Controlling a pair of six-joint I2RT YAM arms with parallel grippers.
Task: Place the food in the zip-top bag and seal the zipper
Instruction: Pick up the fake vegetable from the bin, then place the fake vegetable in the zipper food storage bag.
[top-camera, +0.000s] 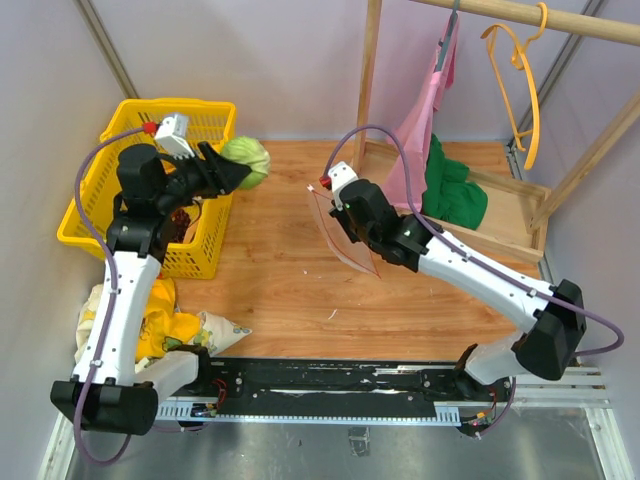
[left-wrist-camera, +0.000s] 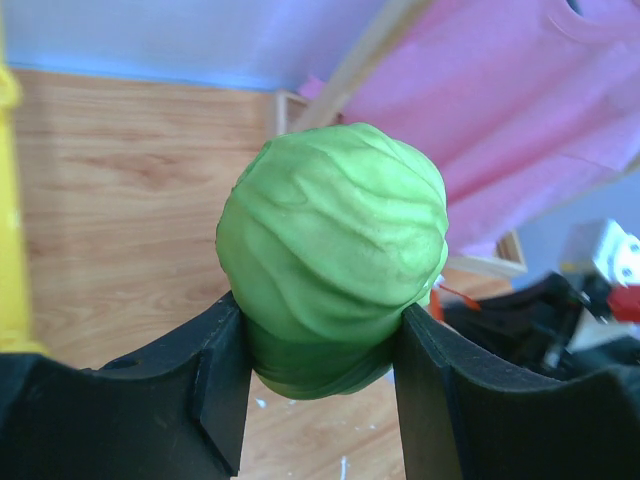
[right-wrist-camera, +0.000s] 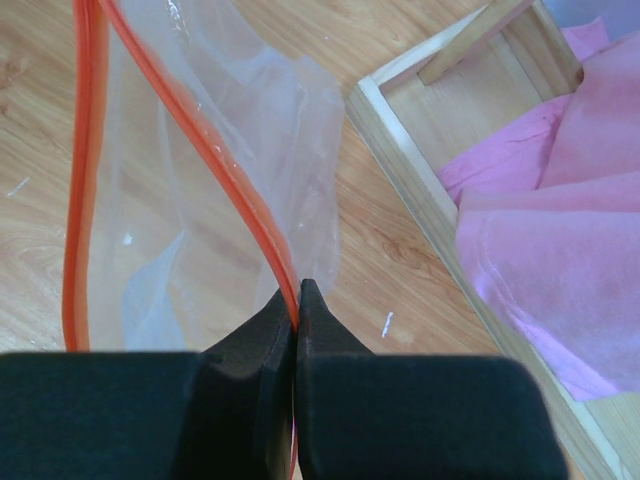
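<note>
A green toy cabbage (top-camera: 247, 160) (left-wrist-camera: 333, 250), one piece of the food, is clamped between the black fingers (left-wrist-camera: 215, 380) of my left gripper (top-camera: 240, 168), lifted just right of the basket. My right gripper (right-wrist-camera: 297, 300) (top-camera: 335, 200) is shut on the orange-red zipper (right-wrist-camera: 215, 160) of the clear zip-top bag (right-wrist-camera: 190, 230) (top-camera: 345, 240), pinching one lip. The bag's mouth gapes, its other orange lip (right-wrist-camera: 82, 170) curving away to the left. The bag hangs above the wooden table between the two arms.
A yellow mesh basket (top-camera: 95, 200) stands at the far left with dark items inside. Printed yellow-white packets (top-camera: 175, 325) lie by the left arm's base. A wooden rack (top-camera: 480, 210) with pink cloth (top-camera: 425, 120), green cloth (top-camera: 452, 190) and an orange hanger (top-camera: 520, 70) fills the right.
</note>
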